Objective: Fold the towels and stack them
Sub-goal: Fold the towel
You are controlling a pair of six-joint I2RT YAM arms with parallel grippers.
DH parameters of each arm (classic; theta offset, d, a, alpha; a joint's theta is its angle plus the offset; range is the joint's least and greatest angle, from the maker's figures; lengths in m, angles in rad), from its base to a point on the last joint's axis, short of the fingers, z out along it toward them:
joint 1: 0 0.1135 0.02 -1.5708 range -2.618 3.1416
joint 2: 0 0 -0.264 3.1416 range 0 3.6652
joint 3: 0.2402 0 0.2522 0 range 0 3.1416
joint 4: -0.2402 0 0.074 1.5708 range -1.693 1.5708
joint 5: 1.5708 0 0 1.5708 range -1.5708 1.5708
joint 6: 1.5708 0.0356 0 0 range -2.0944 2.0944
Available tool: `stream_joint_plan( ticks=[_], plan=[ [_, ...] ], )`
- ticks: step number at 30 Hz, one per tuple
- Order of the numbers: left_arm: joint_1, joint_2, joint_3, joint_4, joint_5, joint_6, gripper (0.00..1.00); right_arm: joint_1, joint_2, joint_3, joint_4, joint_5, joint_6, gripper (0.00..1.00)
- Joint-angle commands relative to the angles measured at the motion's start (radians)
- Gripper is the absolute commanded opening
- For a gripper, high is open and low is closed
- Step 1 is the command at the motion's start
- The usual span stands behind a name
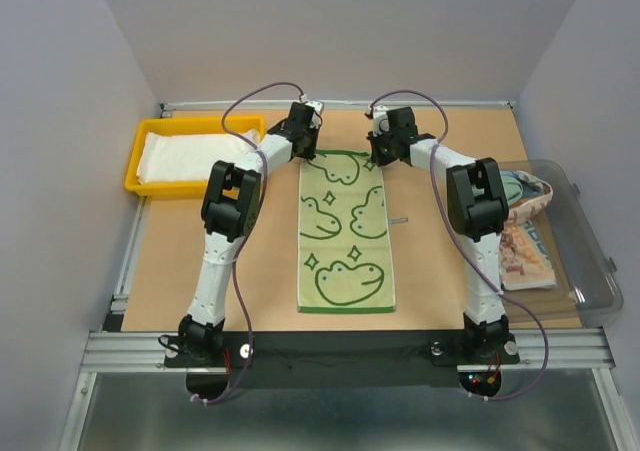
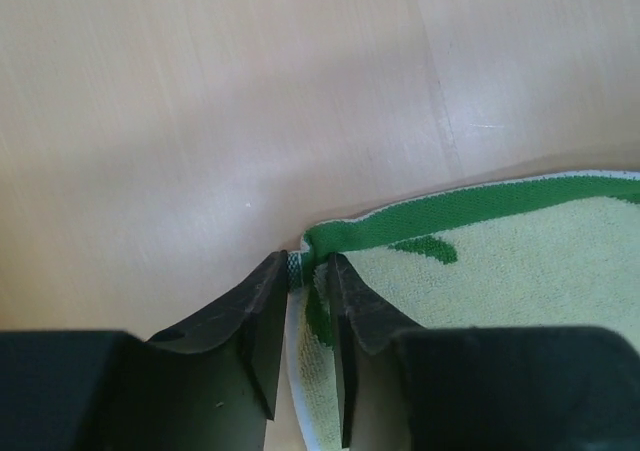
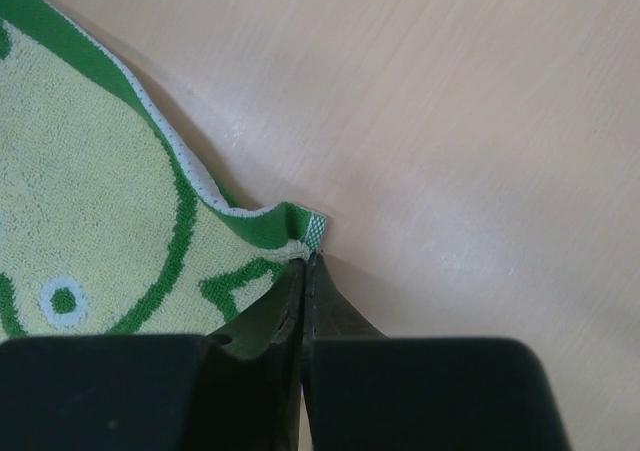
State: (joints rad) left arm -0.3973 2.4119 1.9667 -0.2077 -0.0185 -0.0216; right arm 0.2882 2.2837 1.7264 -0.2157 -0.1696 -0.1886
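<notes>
Jaws of left gripper (image 2: 307, 266) narrowly apart astride green-bordered towel (image 2: 480, 271) corner; right gripper (image 3: 305, 266) pinches opposite corner; rest cropped.

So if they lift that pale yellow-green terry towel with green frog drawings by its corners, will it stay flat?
Probably not. The towel puckers where the right gripper pinches its corner, so it would likely sag and hang. Its looped pile looks grippy, so slipping seems unlikely. It lies thin and flat: probably light.
</notes>
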Motion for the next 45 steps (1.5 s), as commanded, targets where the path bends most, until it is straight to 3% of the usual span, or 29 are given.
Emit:
stream_joint_plan(
  ticks=[1,5,17,23,28,45],
  plan=[
    [0.006,0.050,0.029,-0.084,0.014,0.006,0.23,-0.001,0.010,-0.027,-0.106,0.007,-0.022,0.00],
    [0.009,0.044,0.034,-0.084,0.014,0.017,0.00,-0.001,0.011,0.005,-0.105,0.010,-0.015,0.01],
    [0.080,-0.054,0.199,0.017,0.014,0.075,0.00,-0.004,0.060,0.313,-0.083,0.246,-0.008,0.00],
    [0.086,-0.095,0.163,0.100,0.058,0.077,0.00,-0.004,0.059,0.372,-0.071,0.262,0.005,0.00],
    [0.086,-0.178,0.068,0.119,0.106,0.049,0.00,-0.004,-0.044,0.251,-0.057,0.214,0.003,0.00],
    [0.048,-0.672,-0.581,0.151,0.268,-0.119,0.00,0.003,-0.535,-0.330,-0.036,0.024,0.124,0.01]
  ],
)
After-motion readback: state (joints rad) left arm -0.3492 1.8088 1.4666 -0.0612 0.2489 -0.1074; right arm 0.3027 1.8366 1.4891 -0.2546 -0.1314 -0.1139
